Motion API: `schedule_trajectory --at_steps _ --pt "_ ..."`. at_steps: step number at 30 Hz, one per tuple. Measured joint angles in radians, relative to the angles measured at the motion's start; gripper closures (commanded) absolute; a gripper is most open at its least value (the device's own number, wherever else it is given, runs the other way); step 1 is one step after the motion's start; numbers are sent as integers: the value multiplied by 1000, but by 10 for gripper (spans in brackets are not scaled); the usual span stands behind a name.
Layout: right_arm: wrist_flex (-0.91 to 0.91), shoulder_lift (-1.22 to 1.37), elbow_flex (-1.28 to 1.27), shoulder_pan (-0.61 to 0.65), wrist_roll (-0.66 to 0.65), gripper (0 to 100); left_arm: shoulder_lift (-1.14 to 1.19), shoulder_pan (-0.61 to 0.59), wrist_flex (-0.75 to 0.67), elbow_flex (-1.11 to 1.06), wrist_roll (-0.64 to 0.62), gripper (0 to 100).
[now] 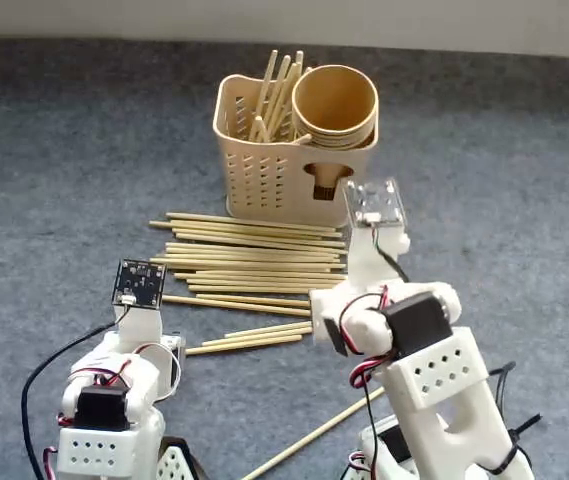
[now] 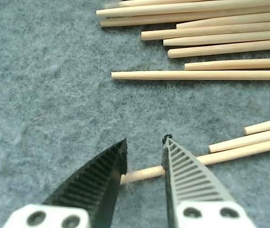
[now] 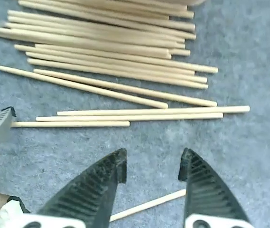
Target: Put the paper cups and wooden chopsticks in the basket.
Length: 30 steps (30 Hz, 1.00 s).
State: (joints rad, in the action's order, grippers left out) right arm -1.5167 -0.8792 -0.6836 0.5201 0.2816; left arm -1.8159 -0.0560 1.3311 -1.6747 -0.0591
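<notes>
A cream basket (image 1: pixel 264 175) at the back holds stacked paper cups (image 1: pixel 334 105) and several upright chopsticks (image 1: pixel 274 90). In front of it, a pile of wooden chopsticks (image 1: pixel 254 255) lies on the grey carpet. My left gripper (image 2: pixel 144 148) is open and low over the carpet. The end of one chopstick (image 2: pixel 142 174) lies between its fingers, ungripped. My right gripper (image 3: pixel 153 159) is open above the near edge of the pile (image 3: pixel 106 52), holding nothing. A single chopstick (image 3: pixel 144 205) lies under it.
The left arm (image 1: pixel 129 345) is at front left and the right arm (image 1: pixel 404 340) at front right, close together. A lone chopstick (image 1: pixel 314 435) lies diagonally near the front edge. Bare carpet spreads to both sides of the basket.
</notes>
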Motion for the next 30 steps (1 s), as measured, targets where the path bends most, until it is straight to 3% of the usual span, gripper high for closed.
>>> schedule_trajectory --at_steps 11,19,30 --pt "2 -23 -288 0 180 810 0 0 0 0 0 864" --pt "49 -15 -354 0 219 810 0 0 0 0 0 864" --pt "64 356 -345 0 265 810 0 0 0 0 0 864"
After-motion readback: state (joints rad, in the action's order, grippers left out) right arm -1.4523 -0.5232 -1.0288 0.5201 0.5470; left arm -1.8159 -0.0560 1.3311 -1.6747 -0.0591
